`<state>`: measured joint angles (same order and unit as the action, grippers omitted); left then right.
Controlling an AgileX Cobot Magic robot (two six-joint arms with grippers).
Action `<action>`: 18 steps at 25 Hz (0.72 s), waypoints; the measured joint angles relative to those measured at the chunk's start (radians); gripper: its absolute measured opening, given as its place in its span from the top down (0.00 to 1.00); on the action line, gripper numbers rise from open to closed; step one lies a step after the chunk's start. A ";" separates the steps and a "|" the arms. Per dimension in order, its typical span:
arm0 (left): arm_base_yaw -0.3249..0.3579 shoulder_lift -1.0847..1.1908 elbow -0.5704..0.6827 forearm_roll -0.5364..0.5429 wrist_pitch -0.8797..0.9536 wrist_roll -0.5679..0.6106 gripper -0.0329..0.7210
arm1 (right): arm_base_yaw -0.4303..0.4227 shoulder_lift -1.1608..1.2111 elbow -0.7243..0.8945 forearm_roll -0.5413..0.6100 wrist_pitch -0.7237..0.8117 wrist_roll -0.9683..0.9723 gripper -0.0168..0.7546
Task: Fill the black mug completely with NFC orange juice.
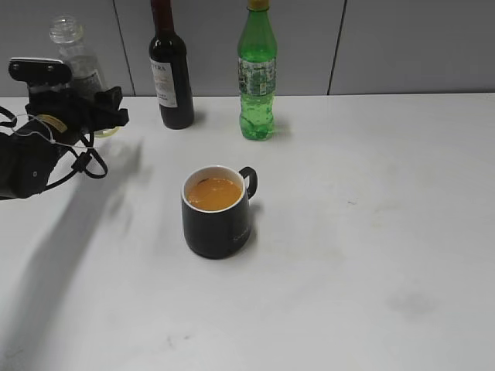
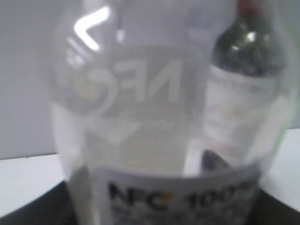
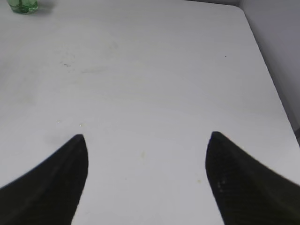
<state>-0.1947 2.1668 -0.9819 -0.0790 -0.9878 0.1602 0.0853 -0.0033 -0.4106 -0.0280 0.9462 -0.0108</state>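
The exterior view looks down at a slant across the white table (image 1: 371, 255) toward the grey back wall, taking in the black mug (image 1: 217, 220) at mid-distance. The left wrist view sits level and very close against the clear NFC orange juice bottle (image 2: 154, 126), sharing the dark wine bottle (image 2: 243, 89) behind it with the exterior view. The right wrist view looks down over bare tabletop, sharing only the green bottle (image 3: 21, 5), whose base shows at its far corner.

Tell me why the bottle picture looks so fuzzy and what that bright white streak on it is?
Left wrist view: the juice bottle sits so close that it is out of focus, and the streak near its top is glare from a light. Exterior view: sharp, with the arm's long soft shadow on the table. Right wrist view: clear, evenly lit.
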 joint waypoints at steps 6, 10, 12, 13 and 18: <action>0.037 0.071 -0.081 0.012 0.045 -0.014 0.34 | 0.000 0.000 0.000 0.000 0.000 0.000 0.21; 0.042 0.121 -0.126 0.013 0.054 -0.022 0.34 | 0.000 0.000 0.000 0.000 0.000 0.000 0.21; 0.043 0.144 -0.148 0.013 0.067 -0.024 0.34 | 0.000 0.000 0.000 0.000 0.000 0.000 0.21; 0.044 0.154 -0.158 0.013 0.074 -0.024 0.34 | 0.000 0.000 0.000 0.000 0.000 0.000 0.21; 0.044 0.187 -0.199 0.013 0.089 -0.024 0.34 | 0.000 0.000 0.000 0.000 0.000 0.000 0.21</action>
<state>-0.1512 2.3541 -1.1813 -0.0656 -0.8987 0.1362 0.0853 -0.0033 -0.4106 -0.0280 0.9462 -0.0108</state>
